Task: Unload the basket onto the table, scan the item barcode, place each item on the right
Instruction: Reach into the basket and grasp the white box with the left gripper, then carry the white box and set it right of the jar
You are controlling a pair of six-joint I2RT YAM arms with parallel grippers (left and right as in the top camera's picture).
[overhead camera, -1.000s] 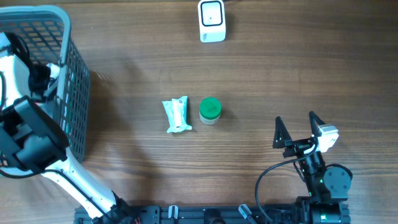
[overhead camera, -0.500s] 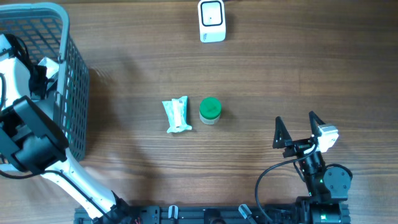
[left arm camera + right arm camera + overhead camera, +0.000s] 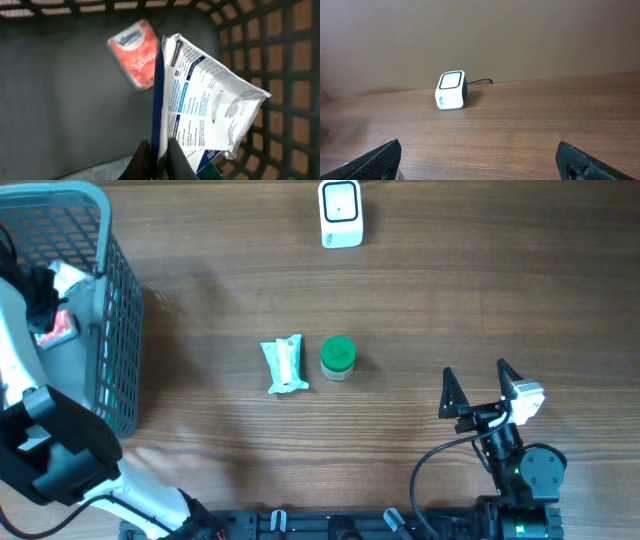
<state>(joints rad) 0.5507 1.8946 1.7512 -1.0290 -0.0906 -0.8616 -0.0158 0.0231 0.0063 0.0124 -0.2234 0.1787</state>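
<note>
Basket (image 3: 120, 330) at the left edge of the bench (image 3: 450, 300), with the left arm reaching down into it. The left claw (image 3: 159, 152), part open a second ago, is now clamped on the lower end of a white packet with blue print (image 3: 205, 105). The arm has also shifted, and an orange packet (image 3: 58, 330) now lies uncovered on the basket floor. The white packet hangs above that floor, apart from the orange one. The item thus appears to be gripped, with lifting out and scanning not yet done.

In the left wrist view the packet's long axis runs from the pinched end away from the fingers, leaning a little to the right. One long edge faces the camera as a thin blue line, and the printed face turns right, toward the basket wall. No barcode can be made out among the print, so which face must meet the reader is uncertain.

Mid-bench, a small white and green pouch (image 3: 283, 365) lies just beside a jar with a green lid (image 3: 338, 355), both untouched. At the far edge, roughly in line with them, stands the white scanner (image 3: 341, 213), its window turned up and toward the bench. The packet is well apart from it and would likely need turning to show its code.

Near the right near corner the right claw (image 3: 474, 372) hangs with its jaws wide apart, holding nothing and pointing toward the scanner.
</note>
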